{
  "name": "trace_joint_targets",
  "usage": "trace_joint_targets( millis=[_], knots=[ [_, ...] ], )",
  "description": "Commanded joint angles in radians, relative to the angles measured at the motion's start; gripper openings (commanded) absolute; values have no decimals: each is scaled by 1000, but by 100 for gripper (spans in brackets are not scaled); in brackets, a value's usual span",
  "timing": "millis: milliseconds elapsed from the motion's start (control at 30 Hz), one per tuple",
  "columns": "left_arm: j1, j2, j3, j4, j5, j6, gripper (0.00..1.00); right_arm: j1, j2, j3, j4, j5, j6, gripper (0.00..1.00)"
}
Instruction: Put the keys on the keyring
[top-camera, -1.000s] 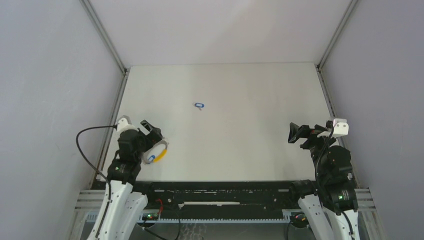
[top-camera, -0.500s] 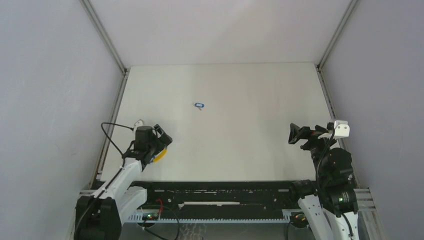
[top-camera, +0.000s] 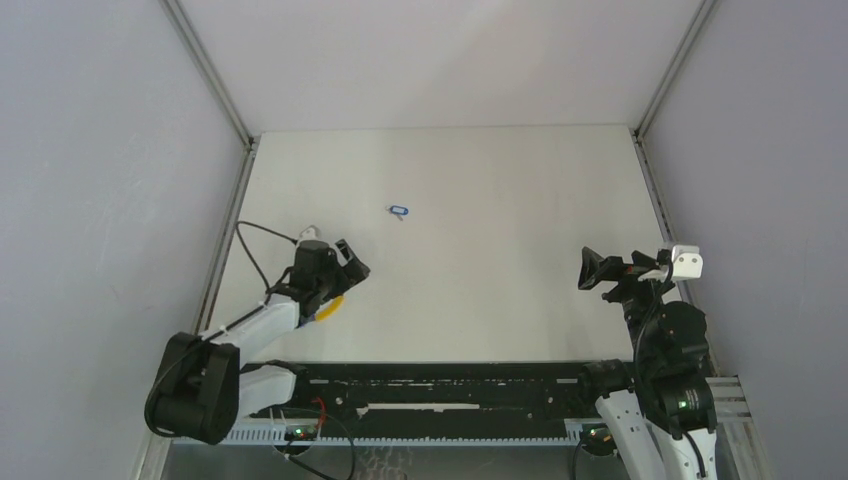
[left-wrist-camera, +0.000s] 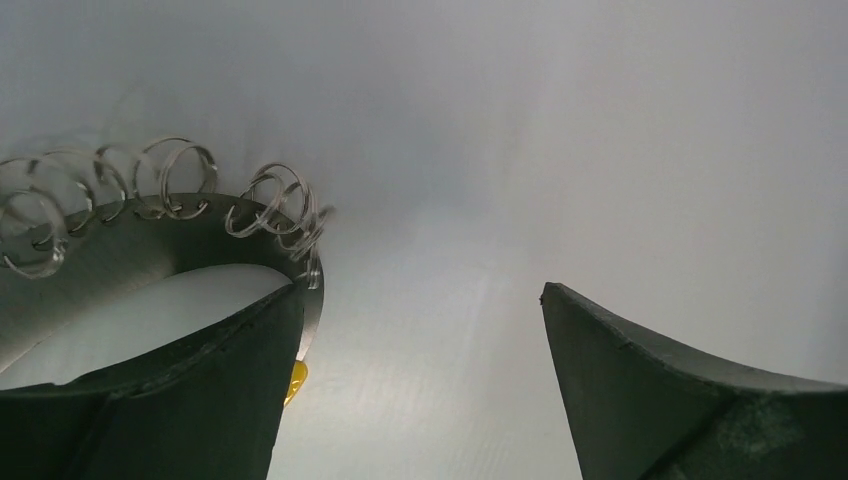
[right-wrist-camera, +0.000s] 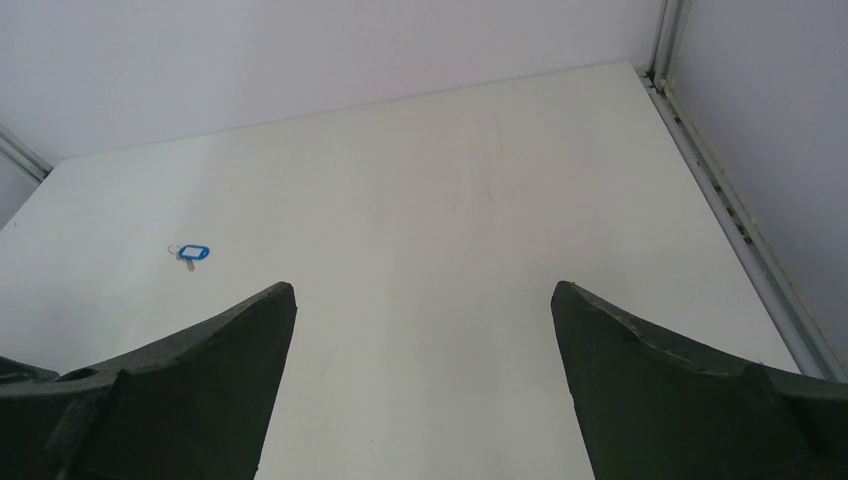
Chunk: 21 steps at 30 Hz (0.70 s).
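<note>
While the blue-headed key lies well apart from the keyring, another appears already threaded on it; left gripper and right gripper both gape wide.

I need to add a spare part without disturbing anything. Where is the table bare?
The white table is bare across its middle and far right, between the tiny blue-headed key and the right gripper. Crowded only near-left: the left gripper beside the silvery, yellow-sectioned keyring.
</note>
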Motion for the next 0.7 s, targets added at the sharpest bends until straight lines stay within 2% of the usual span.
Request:
trace_joint_targets(
  millis=[0, 200, 367, 567, 667],
  knots=[
    [-116, 117, 64, -1, 95, -44, 93, -3, -19, -1, 48, -4, 6, 100],
    [-321, 341, 261, 47, 169, -40, 90, -3, -24, -1, 49, -8, 7, 100],
    [-465, 553, 495, 43, 304, -1, 86, -3, -26, 0, 49, -5, 6, 100],
    [-611, 650, 741, -71, 320, 120, 86, -3, -26, -1, 47, -4, 4, 100],
    [-635, 622, 760, -107, 280, 165, 86, -2, -24, -1, 47, -7, 6, 100]
  ],
)
